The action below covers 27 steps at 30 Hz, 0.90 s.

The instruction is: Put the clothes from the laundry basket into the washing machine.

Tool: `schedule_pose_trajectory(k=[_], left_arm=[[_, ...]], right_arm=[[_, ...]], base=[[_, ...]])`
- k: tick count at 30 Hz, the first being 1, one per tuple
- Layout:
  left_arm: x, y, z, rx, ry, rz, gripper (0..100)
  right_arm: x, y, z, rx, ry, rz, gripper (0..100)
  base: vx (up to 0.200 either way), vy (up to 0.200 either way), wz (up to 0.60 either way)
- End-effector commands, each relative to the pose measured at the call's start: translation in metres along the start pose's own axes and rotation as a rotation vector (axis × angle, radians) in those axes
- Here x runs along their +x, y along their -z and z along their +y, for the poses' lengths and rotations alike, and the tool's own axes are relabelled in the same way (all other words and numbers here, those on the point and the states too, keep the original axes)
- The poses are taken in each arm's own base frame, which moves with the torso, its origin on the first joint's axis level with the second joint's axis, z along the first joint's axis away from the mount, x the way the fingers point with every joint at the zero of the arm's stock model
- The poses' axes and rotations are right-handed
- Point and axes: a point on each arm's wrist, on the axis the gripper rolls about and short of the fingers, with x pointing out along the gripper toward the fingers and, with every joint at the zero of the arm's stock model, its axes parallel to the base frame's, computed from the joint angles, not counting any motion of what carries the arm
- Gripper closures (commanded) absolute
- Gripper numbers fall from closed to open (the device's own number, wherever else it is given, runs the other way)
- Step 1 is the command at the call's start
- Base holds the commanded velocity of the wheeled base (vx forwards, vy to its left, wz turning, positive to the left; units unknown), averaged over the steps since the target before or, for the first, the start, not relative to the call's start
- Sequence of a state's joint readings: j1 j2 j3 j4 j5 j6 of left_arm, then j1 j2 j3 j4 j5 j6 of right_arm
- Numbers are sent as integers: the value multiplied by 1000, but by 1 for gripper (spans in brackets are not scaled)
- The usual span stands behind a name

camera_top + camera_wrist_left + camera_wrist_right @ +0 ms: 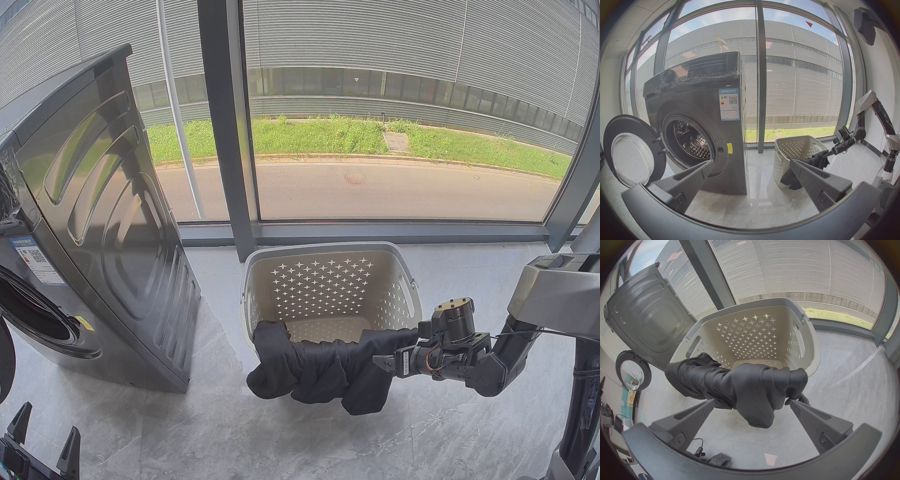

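Observation:
A dark garment (pixel 319 369) (pixel 747 387) hangs over the near rim of the white laundry basket (pixel 325 248) (pixel 750 307), partly spilling outside. The basket's inside looks bare otherwise. My right gripper (pixel 379 362) (pixel 750 402) is level with the garment's right end, open, its fingers spread on either side of the hanging cloth. The grey washing machine (pixel 106 219) (pixel 725 125) stands left of the basket with its round door (pixel 631 150) swung open and its drum (pixel 689 140) exposed. My left gripper (pixel 49 420) (pixel 750 162) stays raised in front of the machine, open and holding nothing.
Tall windows with a dark pillar (pixel 228 125) stand right behind the basket and machine. Bare marble floor (pixel 219 431) lies between the basket and the machine's front. The open door juts out toward my left arm.

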<state>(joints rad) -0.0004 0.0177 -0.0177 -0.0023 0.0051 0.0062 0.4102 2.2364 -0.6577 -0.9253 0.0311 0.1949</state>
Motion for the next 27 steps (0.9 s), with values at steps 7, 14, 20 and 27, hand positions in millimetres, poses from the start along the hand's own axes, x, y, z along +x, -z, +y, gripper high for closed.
schedule_pose_trajectory(k=[7, 14, 20, 27], left_arm=[[0, 4, 0, 1, -1, -1, 0], [0, 4, 0, 1, -1, -1, 0], [0, 4, 0, 0, -1, -1, 0], [0, 4, 0, 0, -1, -2, 0]], right_arm=[[18, -14, -5, 13, 27, -15, 0], [25, -21, -4, 19, 45, -23, 0], [26, -22, -3, 19, 49, -21, 100], [26, -21, -3, 18, 53, -17, 100]], base=[[0, 0, 0], [0, 0, 0], [0, 0, 0], [0, 0, 0]])
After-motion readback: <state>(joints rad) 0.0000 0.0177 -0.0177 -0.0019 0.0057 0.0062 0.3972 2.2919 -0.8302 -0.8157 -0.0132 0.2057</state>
